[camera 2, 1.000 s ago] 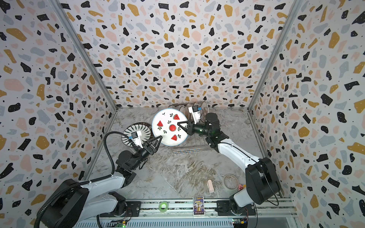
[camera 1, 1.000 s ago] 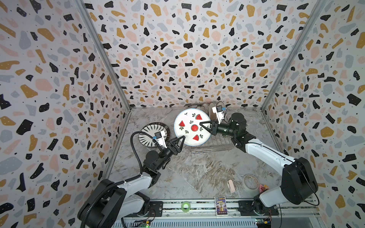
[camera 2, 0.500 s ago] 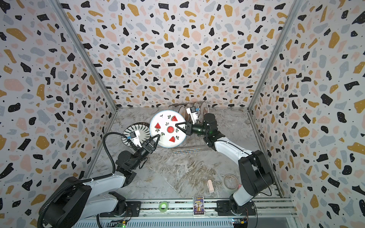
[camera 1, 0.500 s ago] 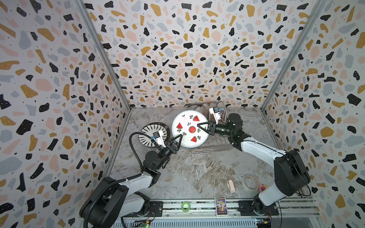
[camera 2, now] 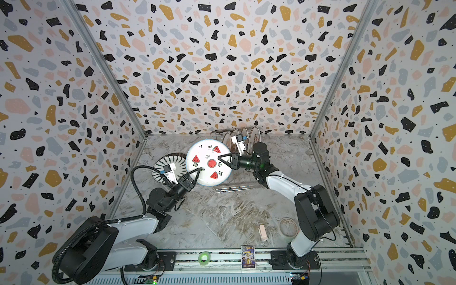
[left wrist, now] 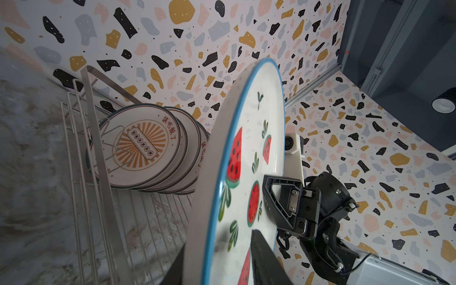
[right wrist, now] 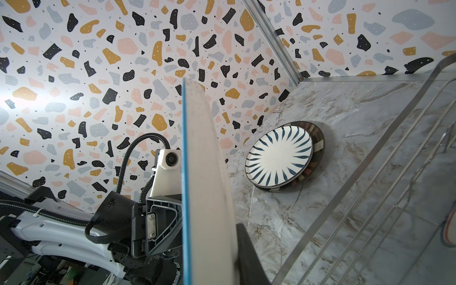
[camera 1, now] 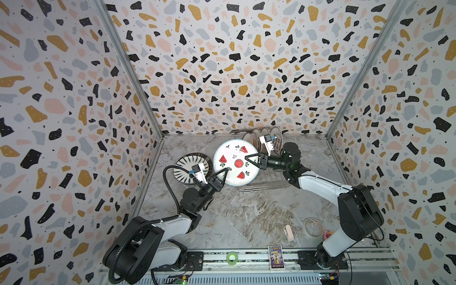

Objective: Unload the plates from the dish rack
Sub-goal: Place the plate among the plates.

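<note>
The watermelon plate (camera 1: 234, 160) (camera 2: 207, 160) hangs tilted above the table, left of the dish rack (camera 1: 261, 185) (left wrist: 86, 148). My right gripper (camera 1: 245, 158) (right wrist: 212, 229) is shut on its right rim. My left gripper (camera 1: 225, 170) (left wrist: 219, 238) is closing on its lower-left rim, one finger on the face and one behind. Several sunburst and red-lettered plates (camera 1: 254, 139) (left wrist: 138, 145) stand upright at the rack's far end. A black-striped plate (camera 1: 187, 167) (right wrist: 278, 154) lies on a brown-rimmed plate (right wrist: 318, 145) by the left wall.
A translucent tape roll (camera 1: 313, 227) and a small pink object (camera 1: 288, 232) lie at the front right. A card (camera 1: 275, 255) and a green ring (camera 1: 232, 257) sit on the front rail. Patterned walls close in three sides.
The watermelon plate, held by the right gripper, has drifted slightly left. The left gripper has stayed at its lower-left rim and partly closed from wide open onto it.
</note>
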`<state>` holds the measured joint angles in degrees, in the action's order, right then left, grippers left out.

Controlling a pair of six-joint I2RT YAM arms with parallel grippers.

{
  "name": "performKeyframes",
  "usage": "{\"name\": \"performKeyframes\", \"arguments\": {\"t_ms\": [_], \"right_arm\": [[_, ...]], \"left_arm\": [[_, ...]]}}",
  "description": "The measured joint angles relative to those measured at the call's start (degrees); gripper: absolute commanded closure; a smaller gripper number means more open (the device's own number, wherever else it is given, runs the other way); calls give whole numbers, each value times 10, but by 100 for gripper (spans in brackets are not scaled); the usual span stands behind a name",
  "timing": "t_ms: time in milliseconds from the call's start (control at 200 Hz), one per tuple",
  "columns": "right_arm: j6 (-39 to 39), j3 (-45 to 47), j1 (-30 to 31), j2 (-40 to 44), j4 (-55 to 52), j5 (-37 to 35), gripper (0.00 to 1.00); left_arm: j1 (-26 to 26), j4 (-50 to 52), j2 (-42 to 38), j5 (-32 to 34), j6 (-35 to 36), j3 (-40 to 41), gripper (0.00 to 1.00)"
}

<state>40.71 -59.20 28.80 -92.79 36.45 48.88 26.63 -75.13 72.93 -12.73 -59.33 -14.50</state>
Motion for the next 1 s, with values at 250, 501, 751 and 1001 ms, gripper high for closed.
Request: {"name": "performKeyframes", "arguments": {"t_ms": [250,501,751,1001], "right_arm": [[5,0,3,-4,5,4,85],[16,0,-1,-8,12,3,77],[7,0,0,-20,5,-11,53],[-13,0,2,-20,-6,-34,18]], "left_arm": [[0,-13,15,2,-9,-1,80],[0,-24,18,1,-32,-4,95],[1,26,17,14,-43,-14,100],[2,88,-3,43,-73,-14,100]]}}
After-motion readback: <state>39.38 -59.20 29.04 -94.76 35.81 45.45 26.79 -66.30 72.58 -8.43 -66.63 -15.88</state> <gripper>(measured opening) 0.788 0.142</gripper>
